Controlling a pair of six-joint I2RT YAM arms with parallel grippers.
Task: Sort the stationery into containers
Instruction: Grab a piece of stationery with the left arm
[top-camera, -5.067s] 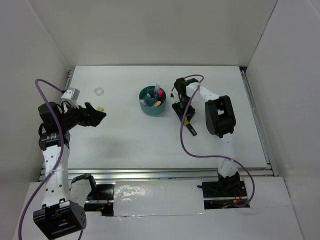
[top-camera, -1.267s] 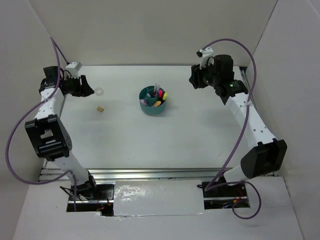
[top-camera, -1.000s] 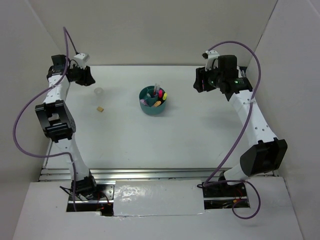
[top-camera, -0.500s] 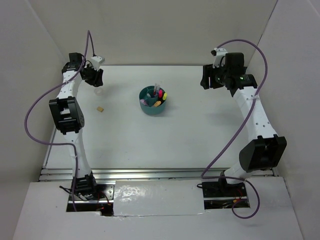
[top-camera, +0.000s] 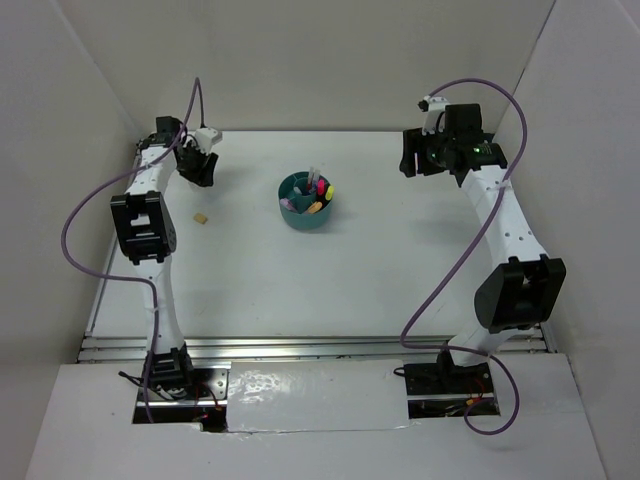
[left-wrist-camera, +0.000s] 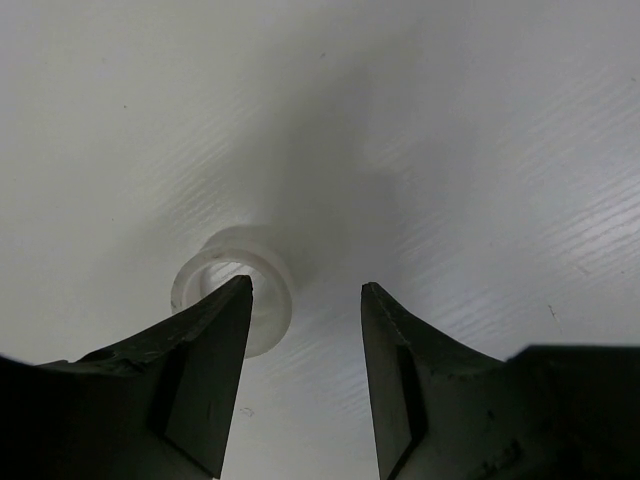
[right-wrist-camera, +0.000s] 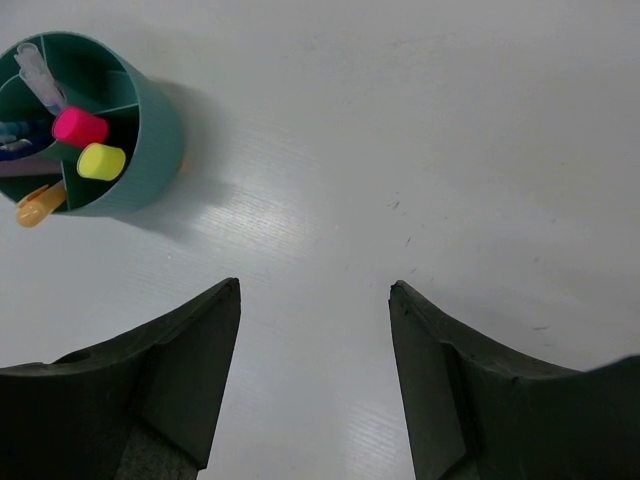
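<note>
**A:** What's the risk here?

**B:** The left gripper (left-wrist-camera: 305, 290), jaws apart and empty, hangs off-centre over the clear ring (left-wrist-camera: 240, 246) by the worktop's far-left corner. One jaw sits above its rim, so closing may flick it away. The right gripper (right-wrist-camera: 315, 290) is open and empty.

**A:** Counts?

**B:** One ring, one tan eraser (top-camera: 201, 217) near the left edge, and one teal organizer (right-wrist-camera: 155, 125) mid-worktop. It shows one pink cap (right-wrist-camera: 80, 127), one yellow cap (right-wrist-camera: 101, 161) and one orange stick (right-wrist-camera: 35, 206).

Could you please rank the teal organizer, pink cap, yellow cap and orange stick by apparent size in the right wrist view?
1. teal organizer
2. pink cap and yellow cap: about alike, not ranked
3. orange stick, only its tip showing
</note>
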